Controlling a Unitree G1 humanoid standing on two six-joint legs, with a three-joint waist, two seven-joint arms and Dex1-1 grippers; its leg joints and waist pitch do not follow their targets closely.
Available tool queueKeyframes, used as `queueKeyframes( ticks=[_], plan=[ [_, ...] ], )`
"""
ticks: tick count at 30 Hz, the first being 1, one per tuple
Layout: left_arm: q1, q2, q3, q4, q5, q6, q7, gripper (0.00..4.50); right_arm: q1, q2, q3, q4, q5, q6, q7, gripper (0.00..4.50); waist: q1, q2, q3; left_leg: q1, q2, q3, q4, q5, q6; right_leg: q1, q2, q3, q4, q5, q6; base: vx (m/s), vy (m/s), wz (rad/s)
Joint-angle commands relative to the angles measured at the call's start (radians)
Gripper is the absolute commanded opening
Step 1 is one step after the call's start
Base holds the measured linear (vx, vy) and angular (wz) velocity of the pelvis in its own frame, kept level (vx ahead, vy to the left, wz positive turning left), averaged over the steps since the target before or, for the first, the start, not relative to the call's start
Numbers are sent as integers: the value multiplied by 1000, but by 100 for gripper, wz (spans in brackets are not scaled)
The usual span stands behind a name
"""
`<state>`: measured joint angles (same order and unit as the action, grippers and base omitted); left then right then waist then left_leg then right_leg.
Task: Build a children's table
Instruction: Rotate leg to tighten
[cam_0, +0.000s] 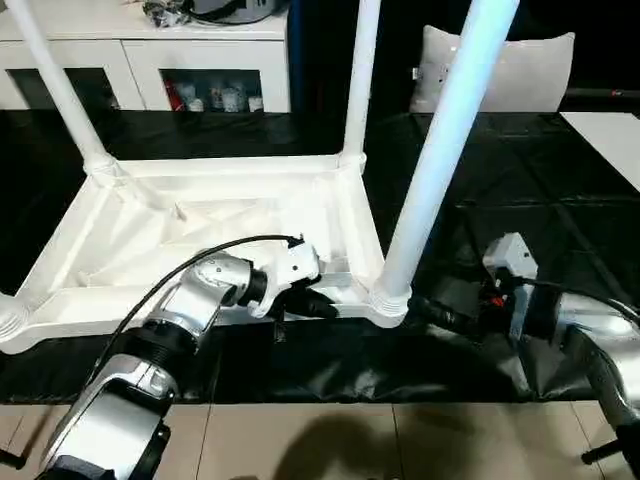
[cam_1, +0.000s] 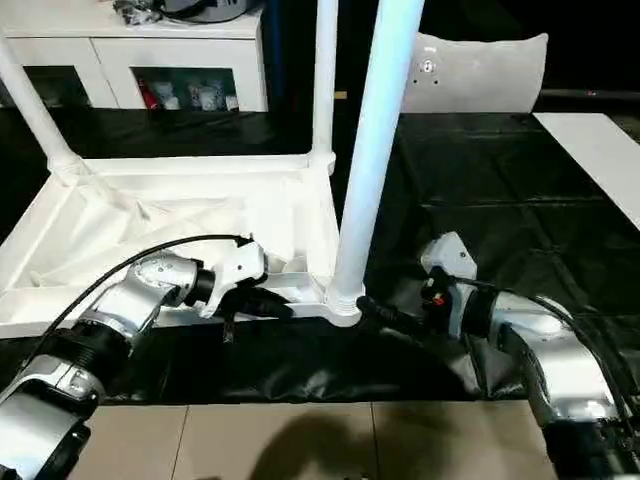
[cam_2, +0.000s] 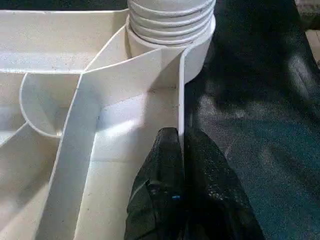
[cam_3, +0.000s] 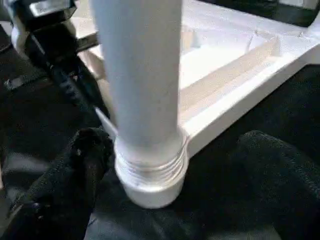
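Top (cam_0: 200, 225) lies upside down on the black table (cam_0: 520, 170), centre-left of the head views, ribs up. Three legs stand in its sockets: far left (cam_0: 55, 85), far centre (cam_0: 360, 75), and the near-right leg (cam_0: 440, 150) rising through the upper middle of frame.

Left gripper (cam_2: 179, 172) is clenched on the top's near rim, just beside the near-right socket (cam_2: 172, 30), pinning the top.

Right gripper (cam_3: 165, 165) is spread wide, one finger (cam_3: 75, 165) touching the leg's threaded base (cam_3: 150, 172), the other clear of it.

Thread rings are exposed above the socket, so I judge this leg isn't fully seated: step is screwing it home. Next move: close the right gripper on the base and turn, left holding the rim. The near-left corner sits at frame edge; can't tell whether its leg is in.
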<state>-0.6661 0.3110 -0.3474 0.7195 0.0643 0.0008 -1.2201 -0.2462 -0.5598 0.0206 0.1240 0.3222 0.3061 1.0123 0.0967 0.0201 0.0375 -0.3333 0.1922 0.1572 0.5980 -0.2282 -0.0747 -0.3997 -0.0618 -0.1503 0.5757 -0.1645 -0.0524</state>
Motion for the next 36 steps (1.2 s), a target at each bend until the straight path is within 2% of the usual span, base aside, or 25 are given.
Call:
queueKeyframes(
  ticks=[1, 2, 4, 5, 6, 8, 9, 11, 13, 14, 16, 19, 21, 25, 26, 31, 33, 36],
  plan=[
    [26, 19, -47, 15, 39, -9, -32, 0, -28, 6, 17, 30, 12, -7, 26, 422, 9, -19, -61, -18, 28, -2, -58, -37, 114, 70, -91, 59, -85, -352, -21, 0, 0, 0],
    [27, 24, -55, 0, 45, -25, -47, 0, -44, 12, 30, 54, 17, -4, 56, 415, 8, -25, -62, -20, 29, -2, -58, -38, 116, 73, -91, 59, -83, -353, -24, 0, 0, 0],
    [26, 25, -57, -4, 47, -27, -51, 0, -48, 13, 33, 59, 18, -3, 66, 412, 10, -21, -62, -19, 30, -2, -58, -32, 117, 71, -91, 60, -83, -348, -26, 0, 0, 0],
    [29, 26, -58, -24, 43, -18, -58, 0, -57, 16, 41, 72, 20, -1, 85, 381, 13, -23, -63, -17, 35, -3, -58, -27, 119, 71, -93, 62, -78, -332, -34, 0, 0, 0],
    [30, 26, -58, -29, 42, -15, -58, 0, -59, 17, 42, 75, 21, 0, 88, 374, 14, -22, -64, -18, 36, -4, -58, -23, 119, 71, -94, 63, -76, -325, -38, 0, 0, 0],
    [40, 27, -58, -75, 33, 7, -64, 0, -82, 27, 55, 105, 24, 7, 120, 373, 17, -20, -64, -18, 40, -4, -59, -17, 119, 71, -96, 63, -71, -308, -56, 0, 0, 0],
    [43, 27, -58, -84, 32, 13, -64, 0, -93, 32, 58, 116, 25, 10, 129, 368, 15, -25, -62, -17, 39, -2, -58, -17, 120, 69, -94, 64, -74, -311, -57, 0, 0, 0],
    [46, 29, -60, -87, 30, 13, -65, 0, -102, 36, 63, 126, 30, 14, 142, 337, 22, -22, -62, -15, 39, -1, -58, -19, 116, 69, -95, 65, -75, -327, -56, 0, 0, 0],
    [49, 32, -62, -87, 30, 12, -66, 0, -106, 37, 67, 130, 33, 18, 149, 331, 25, -22, -63, -16, 40, -3, -59, -11, 114, 70, -95, 66, -72, -317, -55, 0, 0, 0],
    [49, 32, -62, -87, 30, 12, -66, 0, -106, 37, 67, 130, 33, 18, 149, 328, 24, -22, -63, -16, 40, -3, -59, -9, 114, 70, -95, 66, -71, -311, -55, 0, 0, 0],
    [54, 35, -65, -88, 33, 11, -65, 0, -114, 41, 73, 142, 35, 21, 165, 294, 25, -25, -65, -17, 39, -3, -58, -6, 115, 72, -96, 66, -68, -301, -56, 0, 0, 0],
    [57, 35, -64, -93, 31, 18, -68, 0, -117, 42, 76, 147, 40, 29, 181, 277, 25, -24, -64, -17, 38, -2, -57, -10, 114, 71, -96, 66, -71, -310, -54, 0, 0, 0],
    [63, 34, -59, -108, 23, 37, -66, 0, -115, 45, 82, 150, 48, 36, 197, 250, 25, -22, -64, -17, 37, -2, -58, -9, 111, 72, -95, 65, -71, -314, -51, 0, 0, 0],
    [66, 25, -45, -114, 5, 60, -57, 0, -105, 50, 84, 142, 55, 46, 202, 239, 25, -22, -65, -18, 38, -2, -57, -2, 112, 72, -94, 66, -69, -300, -56, 0, 0, 0],
    [66, 24, -44, -115, 3, 64, -57, 0, -102, 52, 82, 138, 57, 49, 199, 213, 25, -23, -65, -18, 38, -2, -57, -2, 112, 71, -94, 66, -70, -300, -56, 0, 0, 0],
    [72, 15, -31, -134, -15, 111, -48, 0, -80, 79, 78, 97, 62, 81, 149, 199, 23, -23, -64, -17, 39, -3, -59, -1, 107, 72, -95, 66, -69, -302, -57, 0, 0, 0],
    [75, -9, -15, -154, -17, 191, 8, 0, -75, 125, 80, 68, 14, 97, 21, 199, 18, -22, -62, -16, 39, -4, -61, -6, 95, 70, -97, 65, -72, -315, -57, 0, 0, 0],
    [62, -42, -5, -144, -1, 243, 93, 0, -97, 183, 62, 79, -26, 135, -132, 196, 3, -21, -53, -10, 27, -1, -63, -60, 69, 66, -92, 58, -94, -431, -23, 0, 0, 0]
  ],
)
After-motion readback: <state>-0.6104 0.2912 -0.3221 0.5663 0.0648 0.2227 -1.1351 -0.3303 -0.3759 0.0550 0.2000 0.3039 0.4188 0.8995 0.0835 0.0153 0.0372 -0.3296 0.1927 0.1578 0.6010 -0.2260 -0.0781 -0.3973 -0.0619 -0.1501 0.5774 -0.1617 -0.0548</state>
